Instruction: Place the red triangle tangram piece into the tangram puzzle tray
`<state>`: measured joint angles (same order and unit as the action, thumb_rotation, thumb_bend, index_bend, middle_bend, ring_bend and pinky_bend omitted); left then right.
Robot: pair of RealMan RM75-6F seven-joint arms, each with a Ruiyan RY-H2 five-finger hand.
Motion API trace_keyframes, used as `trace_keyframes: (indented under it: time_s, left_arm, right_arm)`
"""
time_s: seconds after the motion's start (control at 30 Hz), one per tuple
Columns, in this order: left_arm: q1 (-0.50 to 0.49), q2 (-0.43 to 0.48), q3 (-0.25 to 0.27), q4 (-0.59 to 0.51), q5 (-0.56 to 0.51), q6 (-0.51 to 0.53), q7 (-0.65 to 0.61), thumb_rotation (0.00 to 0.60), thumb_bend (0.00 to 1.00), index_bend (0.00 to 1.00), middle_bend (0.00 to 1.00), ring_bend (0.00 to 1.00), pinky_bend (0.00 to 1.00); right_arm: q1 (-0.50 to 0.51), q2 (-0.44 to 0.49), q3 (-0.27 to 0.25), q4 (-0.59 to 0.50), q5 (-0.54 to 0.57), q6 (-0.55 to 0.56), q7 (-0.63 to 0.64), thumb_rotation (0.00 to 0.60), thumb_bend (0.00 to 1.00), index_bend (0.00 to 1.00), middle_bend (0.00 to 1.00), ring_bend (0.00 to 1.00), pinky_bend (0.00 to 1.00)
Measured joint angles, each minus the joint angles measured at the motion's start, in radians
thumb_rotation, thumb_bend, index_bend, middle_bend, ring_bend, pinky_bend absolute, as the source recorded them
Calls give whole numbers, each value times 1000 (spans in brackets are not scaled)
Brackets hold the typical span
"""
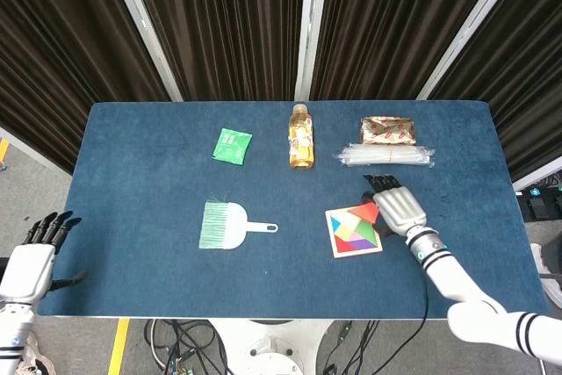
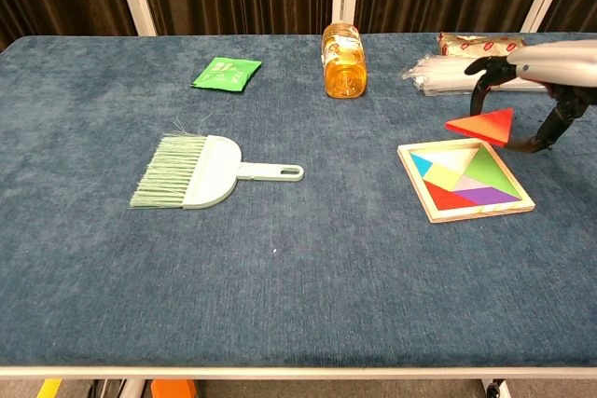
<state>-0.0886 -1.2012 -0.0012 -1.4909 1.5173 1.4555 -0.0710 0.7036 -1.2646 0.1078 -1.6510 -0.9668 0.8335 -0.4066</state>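
1. I'm holding the red triangle (image 2: pixel 483 125) in the right hand (image 1: pixel 397 207), fingers (image 2: pixel 478 81) clamped on it from above, w/ the piece lifted clear of the table (image 2: pixel 298 277). Grasp phase is looking done.
2. I'm carrying it over the far right corner of the tangram puzzle tray (image 2: pixel 431 212); in chest view it's hanging above the tray's far edge, not touching. In head view the hand is covering only a bit of the piece, most of it is showing at the tray's top right.
3. The tray is sitting towards the right of the table, nearer the front edge than the back. It's already showing coloured pieces (blue, yellow, green, purple, a red one). Can't tell from either view exactly which slot is open for this piece.
4. Left to do, in my judgement: line the triangle up w/ its gap, lower it flat, let go, pull the hand back. So approx. halfway, the transport is nearly over and the placement isn't started yet.
5. Left hand (image 1: pixel 33 252) is hanging off the front left corner of the table, fingers apart, holding nothing.
6. Risk I'm watching: piece is looking tilted in the grip, so it may catch on the tray rim when it's going down.
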Motion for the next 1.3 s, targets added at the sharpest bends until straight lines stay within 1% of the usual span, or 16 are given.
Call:
trace_keyframes:
  time_s: [0.17, 0.37, 0.53, 0.87, 1.3]
  left_arm:
    - [0, -4, 2, 24, 0, -5, -30, 600, 0, 162, 92, 23, 117]
    - [1, -7, 2, 48, -1, -7, -64, 600, 0, 162, 93, 23, 117]
    - [5, -9, 3, 60, -2, -5, -84, 600, 0, 162, 93, 24, 117]
    - [8, -14, 4, 80, -3, -7, -112, 600, 0, 162, 93, 23, 117]
    - [9, 8, 1, 64, -3, -3, -108, 600, 0, 162, 92, 24, 118]
  right_arm:
    - [5, -56, -16, -25, 98, 78, -95, 600, 227, 494, 0, 0, 0]
    - [8, -104, -15, -50, 154, 152, -140, 600, 227, 508, 0, 0, 0]
    - [14, -113, -4, -69, 184, 171, -151, 600, 228, 521, 0, 0, 0]
    - [57, -139, 6, -80, 328, 192, -236, 600, 228, 521, 0, 0, 0]
    - [93, -172, 9, -65, 385, 206, -267, 600, 229, 521, 0, 0, 0]
